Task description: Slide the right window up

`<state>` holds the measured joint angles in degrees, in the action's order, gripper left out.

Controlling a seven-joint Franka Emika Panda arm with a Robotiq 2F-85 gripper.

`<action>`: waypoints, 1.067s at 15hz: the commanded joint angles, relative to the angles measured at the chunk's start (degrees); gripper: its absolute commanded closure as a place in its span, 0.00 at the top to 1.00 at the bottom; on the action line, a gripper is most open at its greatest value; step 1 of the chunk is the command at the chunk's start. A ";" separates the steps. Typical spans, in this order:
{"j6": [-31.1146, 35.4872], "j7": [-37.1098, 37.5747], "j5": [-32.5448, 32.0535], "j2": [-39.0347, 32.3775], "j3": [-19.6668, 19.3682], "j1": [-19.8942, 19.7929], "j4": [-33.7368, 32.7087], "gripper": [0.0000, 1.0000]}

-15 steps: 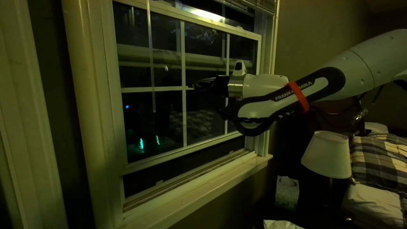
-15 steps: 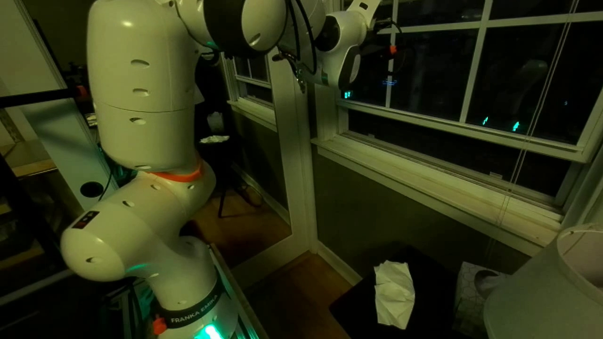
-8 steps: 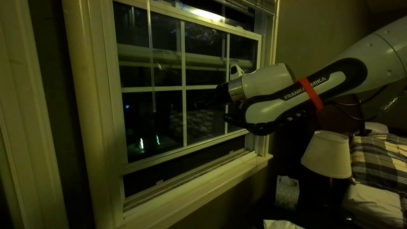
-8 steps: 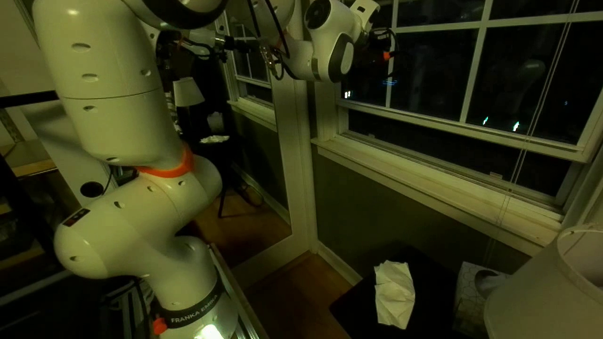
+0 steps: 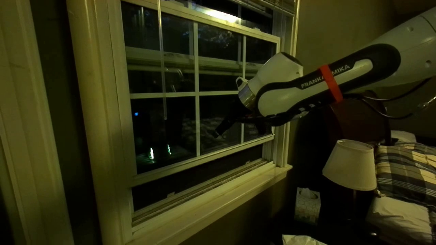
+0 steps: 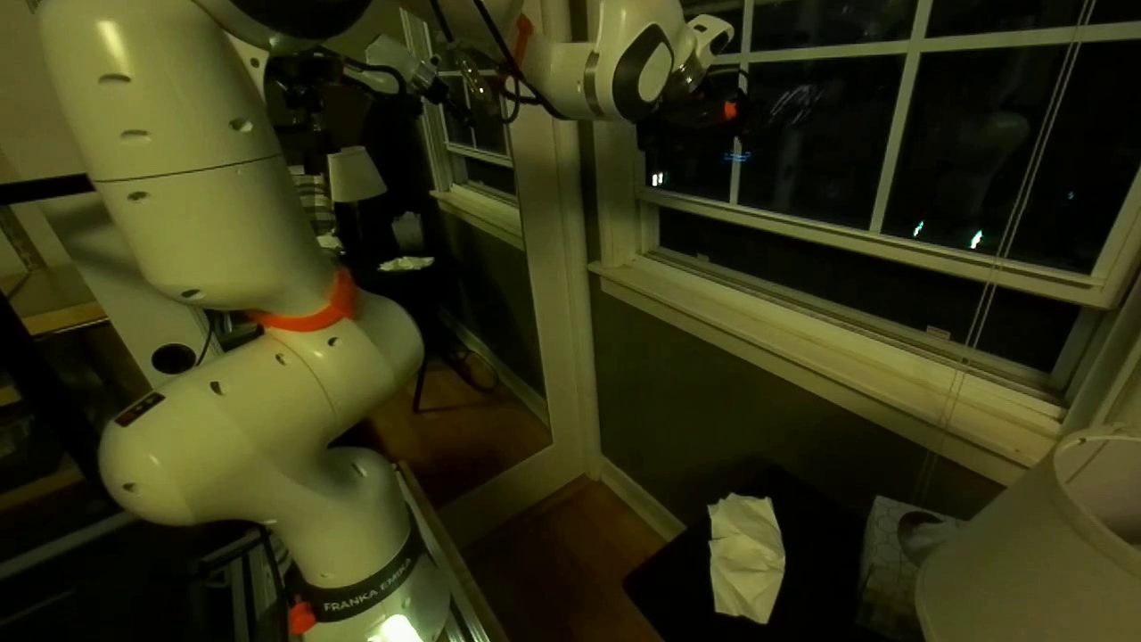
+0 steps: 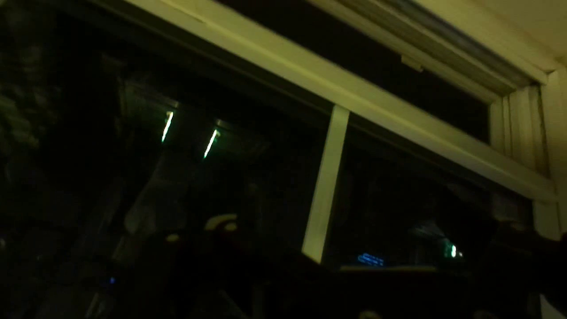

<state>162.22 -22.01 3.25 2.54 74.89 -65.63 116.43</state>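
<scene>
The right window, a cream sash with thin muntins over dark glass, shows in both exterior views. Its bottom rail (image 5: 204,159) stands some way above the sill, leaving a dark gap. My gripper (image 5: 240,131) hangs before the lower panes, tilted downward, above that rail and apart from it as far as I can see. Against the dark glass its black fingers (image 5: 221,128) are hard to make out, but they are spread wide with nothing between them. The wrist view is turned over: the bottom rail (image 7: 336,84) crosses its upper part, with the dark gripper (image 7: 359,235) below.
The window sill (image 5: 218,200) juts out beneath the gap. A lampshade (image 5: 351,165), a tissue box (image 5: 307,206) and a bed (image 5: 405,170) lie to the side. Thin blind cords (image 6: 1007,223) hang before the glass. Crumpled paper (image 6: 747,557) rests on a dark table.
The arm has drawn back, and the gripper has dropped from level at the middle muntin to a downward tilt. Its fingers have opened. The sash has not moved.
</scene>
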 commanded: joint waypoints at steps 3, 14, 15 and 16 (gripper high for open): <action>-25.08 -3.97 18.42 12.46 -12.35 5.18 -4.06 1.00; -40.48 -7.87 28.41 42.42 -52.08 27.29 11.44 1.00; -35.67 -0.16 20.34 34.01 -50.32 29.76 6.32 1.00; -36.02 -0.58 20.11 36.36 -53.91 33.31 8.26 1.00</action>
<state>122.04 -28.90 32.67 42.80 27.08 -43.69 123.97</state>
